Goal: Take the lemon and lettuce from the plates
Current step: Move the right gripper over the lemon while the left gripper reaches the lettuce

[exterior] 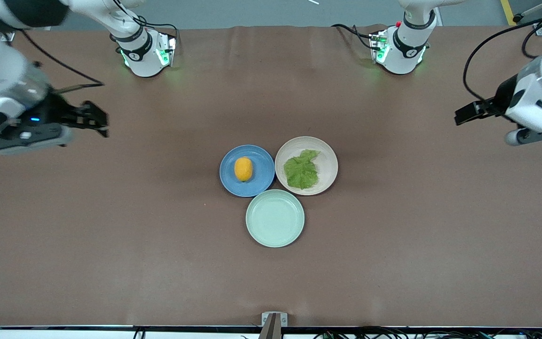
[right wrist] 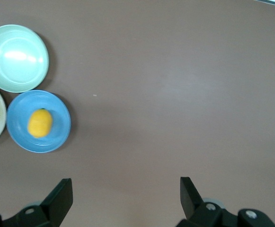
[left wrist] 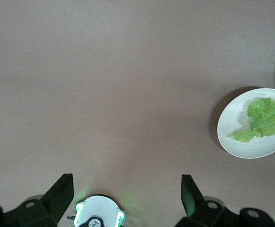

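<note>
The yellow-orange lemon (exterior: 243, 169) lies on the blue plate (exterior: 262, 162) at mid-table. The green lettuce (exterior: 301, 170) lies on the beige plate (exterior: 328, 162) beside it, toward the left arm's end. My right gripper (exterior: 94, 120) is open and empty, up over bare table at the right arm's end. My left gripper (exterior: 467, 113) is open and empty, up over bare table at the left arm's end. The right wrist view shows my right gripper (right wrist: 126, 194), the lemon (right wrist: 39, 123) and the blue plate (right wrist: 59, 135). The left wrist view shows my left gripper (left wrist: 127, 194), the lettuce (left wrist: 261, 117) and the beige plate (left wrist: 236, 142).
A pale mint-green plate (exterior: 275, 218) with nothing on it sits nearer the front camera, touching both other plates; it also shows in the right wrist view (right wrist: 16, 57). The two arm bases (exterior: 146, 54) (exterior: 400, 52) stand at the table's back edge. Brown table all round.
</note>
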Motion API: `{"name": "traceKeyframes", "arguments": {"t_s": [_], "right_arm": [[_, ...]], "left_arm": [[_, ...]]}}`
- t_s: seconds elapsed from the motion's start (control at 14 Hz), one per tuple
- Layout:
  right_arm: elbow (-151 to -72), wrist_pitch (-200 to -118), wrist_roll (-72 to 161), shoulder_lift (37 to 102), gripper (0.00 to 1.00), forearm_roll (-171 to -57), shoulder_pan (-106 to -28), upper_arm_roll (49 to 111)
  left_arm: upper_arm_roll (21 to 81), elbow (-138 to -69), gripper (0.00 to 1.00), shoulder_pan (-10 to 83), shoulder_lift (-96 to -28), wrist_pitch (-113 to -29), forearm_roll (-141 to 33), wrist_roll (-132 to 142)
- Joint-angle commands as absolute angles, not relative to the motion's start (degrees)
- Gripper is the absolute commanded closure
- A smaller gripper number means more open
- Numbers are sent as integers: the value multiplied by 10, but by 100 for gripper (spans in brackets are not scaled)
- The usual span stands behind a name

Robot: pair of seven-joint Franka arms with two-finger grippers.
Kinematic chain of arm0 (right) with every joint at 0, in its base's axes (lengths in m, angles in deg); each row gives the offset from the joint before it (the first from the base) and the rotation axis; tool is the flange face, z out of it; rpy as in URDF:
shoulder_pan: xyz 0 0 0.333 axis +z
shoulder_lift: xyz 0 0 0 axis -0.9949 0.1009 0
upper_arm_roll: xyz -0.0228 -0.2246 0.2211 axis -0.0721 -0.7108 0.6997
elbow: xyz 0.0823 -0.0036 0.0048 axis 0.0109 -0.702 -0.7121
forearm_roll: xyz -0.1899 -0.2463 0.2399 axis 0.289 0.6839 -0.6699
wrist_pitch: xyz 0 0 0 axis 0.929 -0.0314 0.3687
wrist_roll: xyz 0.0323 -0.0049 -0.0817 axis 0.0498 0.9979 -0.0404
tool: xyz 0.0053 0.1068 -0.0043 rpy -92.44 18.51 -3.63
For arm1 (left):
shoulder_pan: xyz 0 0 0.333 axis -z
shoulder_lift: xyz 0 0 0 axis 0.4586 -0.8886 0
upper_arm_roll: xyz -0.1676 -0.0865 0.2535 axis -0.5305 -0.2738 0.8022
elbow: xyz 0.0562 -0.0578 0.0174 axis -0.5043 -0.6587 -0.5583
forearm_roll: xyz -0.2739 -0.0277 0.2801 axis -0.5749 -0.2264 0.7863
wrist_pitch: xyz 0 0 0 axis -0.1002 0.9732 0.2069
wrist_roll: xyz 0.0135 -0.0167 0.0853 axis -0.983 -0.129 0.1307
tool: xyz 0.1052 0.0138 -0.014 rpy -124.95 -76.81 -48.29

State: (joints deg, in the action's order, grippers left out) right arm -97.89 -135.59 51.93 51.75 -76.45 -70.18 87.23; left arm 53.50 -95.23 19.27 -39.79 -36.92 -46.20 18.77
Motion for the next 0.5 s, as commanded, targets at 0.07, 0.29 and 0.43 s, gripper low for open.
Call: {"name": "traceKeyframes", "arguments": {"t_s": [0.07,0.29,0.43], "right_arm": [[-981,-1366,546,560,0,-760,-643,868],[-983,-1390,614,620,1,-772,-576,868],[-1005,-1443,690,648,0,-779,-536,868]], "left_arm": [[512,-976,0,201,-424,-420,-470,227],[477,-1019,0,201,-443,-492,-471,308],[451,-1067,0,201,-445,-557,-479,376]]}}
